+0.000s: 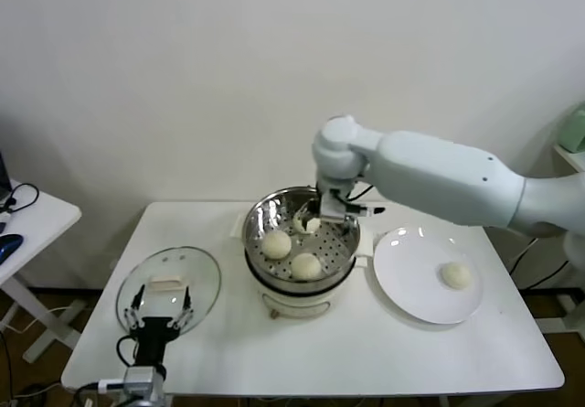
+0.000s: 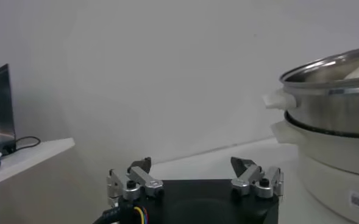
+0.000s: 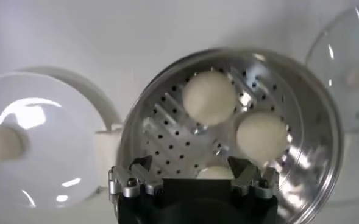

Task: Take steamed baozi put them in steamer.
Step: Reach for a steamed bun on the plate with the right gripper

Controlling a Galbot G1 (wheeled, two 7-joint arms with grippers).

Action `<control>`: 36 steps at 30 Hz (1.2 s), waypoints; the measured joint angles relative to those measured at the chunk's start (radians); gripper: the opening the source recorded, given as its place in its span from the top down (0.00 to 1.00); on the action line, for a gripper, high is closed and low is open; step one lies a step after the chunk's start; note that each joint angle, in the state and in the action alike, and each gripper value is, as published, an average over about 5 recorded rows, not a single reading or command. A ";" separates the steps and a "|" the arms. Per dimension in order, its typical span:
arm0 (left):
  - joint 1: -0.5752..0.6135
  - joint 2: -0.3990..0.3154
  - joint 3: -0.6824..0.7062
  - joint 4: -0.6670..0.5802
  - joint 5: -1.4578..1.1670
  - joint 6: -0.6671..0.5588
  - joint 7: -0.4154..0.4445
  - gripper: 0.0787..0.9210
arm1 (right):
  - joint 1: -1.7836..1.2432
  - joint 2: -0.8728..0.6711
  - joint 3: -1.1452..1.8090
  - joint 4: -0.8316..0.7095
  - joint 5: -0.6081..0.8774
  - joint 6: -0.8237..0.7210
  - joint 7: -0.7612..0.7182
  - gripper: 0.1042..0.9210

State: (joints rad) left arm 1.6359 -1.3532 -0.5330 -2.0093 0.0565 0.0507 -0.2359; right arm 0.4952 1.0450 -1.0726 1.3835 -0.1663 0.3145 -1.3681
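The white table fills the scene, and over its middle hangs the right gripper, sitting above the far side of the steamer. In the right wrist view that gripper has its fingers spread wide, pinching nothing. Directly beneath it, the shiny perforated basket takes up the frame.

Off to the claw's outer side rests the white plate, just beside the steamer, and on it one steamed baozi well clear of the fingers. The same plate shows in the wrist view, with that bun at the frame's edge.

On the claw's other side, across the steamer, lies the glass lid flat on the table.

Down in the basket: one bun and a second lie ahead of the fingertips, apart from them. A third bun sits right between the spread fingers, just under them; whether they touch it, cannot tell.

The left gripper is parked low at the near edge by the lid, fingers spread and empty
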 measured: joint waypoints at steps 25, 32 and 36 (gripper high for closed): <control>0.003 -0.002 -0.003 -0.018 -0.016 -0.002 0.018 0.12 | -0.286 -0.381 0.251 -0.352 0.080 -0.255 0.047 0.12; 0.006 -0.009 -0.011 -0.015 -0.015 0.000 0.018 0.12 | -0.415 -0.354 0.381 -0.462 -0.035 -0.227 0.062 0.12; 0.003 -0.013 -0.011 -0.008 -0.014 0.001 0.018 0.12 | -0.470 -0.330 0.430 -0.509 -0.082 -0.216 0.067 0.12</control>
State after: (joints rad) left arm 1.6385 -1.3663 -0.5445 -2.0175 0.0422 0.0521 -0.2175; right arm 0.0251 0.7150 -0.6422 0.8745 -0.2479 0.0980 -1.3013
